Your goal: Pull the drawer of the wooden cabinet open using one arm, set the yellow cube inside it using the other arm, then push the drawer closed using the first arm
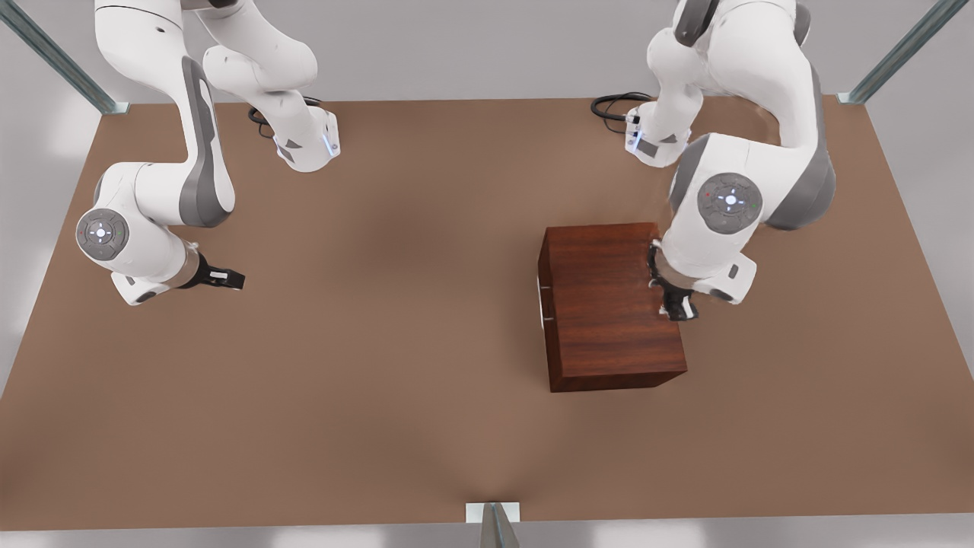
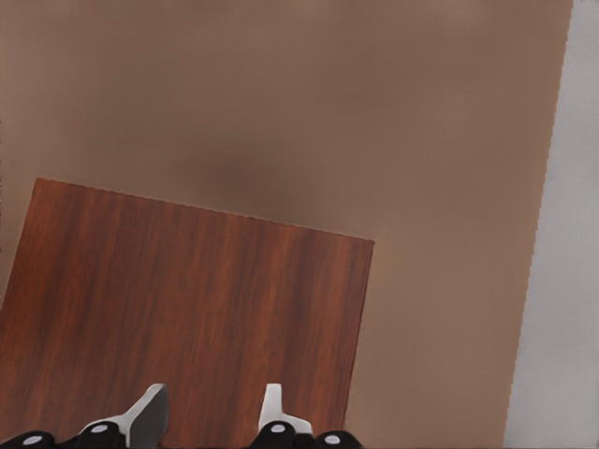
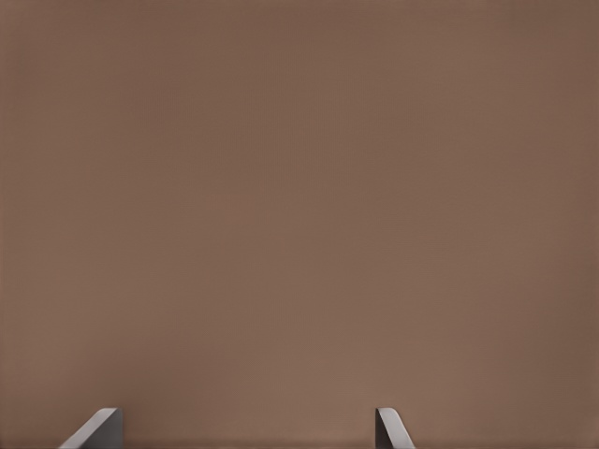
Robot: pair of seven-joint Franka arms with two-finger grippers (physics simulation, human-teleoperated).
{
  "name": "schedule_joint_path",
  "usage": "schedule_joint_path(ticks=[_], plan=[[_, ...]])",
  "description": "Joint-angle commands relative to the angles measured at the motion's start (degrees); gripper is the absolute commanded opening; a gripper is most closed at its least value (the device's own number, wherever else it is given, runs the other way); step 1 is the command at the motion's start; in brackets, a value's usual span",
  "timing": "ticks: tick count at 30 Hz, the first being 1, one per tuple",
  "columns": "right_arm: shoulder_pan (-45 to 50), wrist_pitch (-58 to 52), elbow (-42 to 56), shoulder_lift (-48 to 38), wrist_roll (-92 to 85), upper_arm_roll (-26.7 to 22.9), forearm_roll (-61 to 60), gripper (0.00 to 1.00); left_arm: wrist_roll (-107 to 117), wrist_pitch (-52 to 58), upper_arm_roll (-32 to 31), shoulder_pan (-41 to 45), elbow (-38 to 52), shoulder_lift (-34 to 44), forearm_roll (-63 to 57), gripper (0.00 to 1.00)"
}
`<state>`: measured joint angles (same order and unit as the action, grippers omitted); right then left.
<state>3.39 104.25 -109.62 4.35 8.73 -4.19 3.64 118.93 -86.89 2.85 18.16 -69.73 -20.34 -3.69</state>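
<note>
Front view, left hand [image 1: 679, 302] open above wooden cabinet [image 1: 609, 304], right hand [image 1: 226, 277] wide

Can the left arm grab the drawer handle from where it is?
Probably not yet. The left gripper hangs over the cabinet top, at the edge away from the handle, which is on the opposite side face. The table there is bare, so it could swing around.

A flat brown surface [image 1: 396, 365] spans the scene, ringed by pale floor and grey metal struts at its corners and near edge. The wooden cabinet [image 1: 612, 304] stands directly on it toward the front view's right, its drawer front facing the front view's left. Two white arm bases and coiled black cables [image 1: 615, 105] sit along the far edge.
</note>
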Motion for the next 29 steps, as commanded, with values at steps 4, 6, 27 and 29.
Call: schedule_joint_path(ticks=[4,6,27,29], plan=[[0.04,-0.02,0.10,-0.05,-1.70,-0.03,-0.04,1.00,-125.87,-4.73,1.01,-9.02,-14.26,9.86,3.77,1.00],[-0.05,-0.02,0.10,-0.05,-1.70,-0.03,-0.04,1.00,-122.54,-5.92,0.84,-8.76,-15.89,10.85,3.25,1.00],[-0.05,-0.10,0.10,0.04,-1.79,-0.03,-0.04,1.00,-122.18,-5.39,0.92,-9.11,-11.92,8.65,4.04,1.00],[-0.05,-0.10,0.10,0.13,-1.79,-0.03,-0.04,1.00,-122.18,-5.39,0.92,-9.02,-11.92,8.74,4.04,1.00]])
